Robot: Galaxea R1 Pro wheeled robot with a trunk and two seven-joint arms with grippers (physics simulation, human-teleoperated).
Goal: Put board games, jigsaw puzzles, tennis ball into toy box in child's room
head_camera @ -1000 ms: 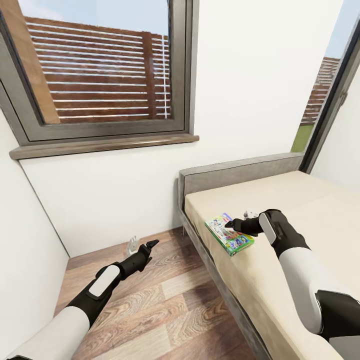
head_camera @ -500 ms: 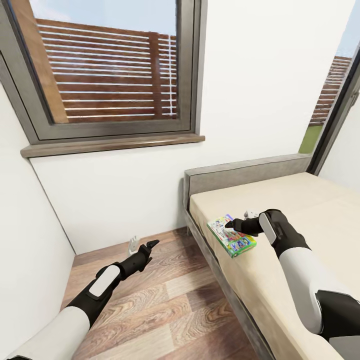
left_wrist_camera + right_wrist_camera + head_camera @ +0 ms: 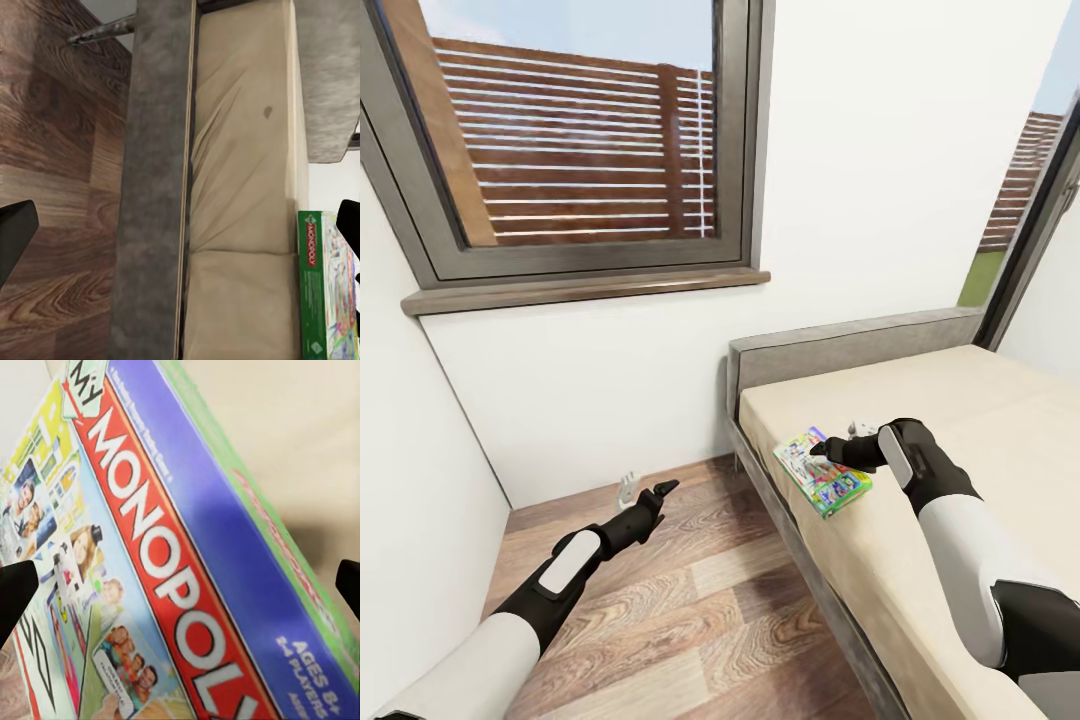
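The board game (image 3: 822, 471) lay flat near the bed (image 3: 960, 400) edge, my right fingers (image 3: 830, 449) spread wide above it, gripping nothing. Stiff, light, slick cardboard: I judged its edge best.

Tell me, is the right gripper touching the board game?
Cannot tell. In the head view the right gripper overlaps the board game on the bed; the right wrist view shows fingertips at its sides.
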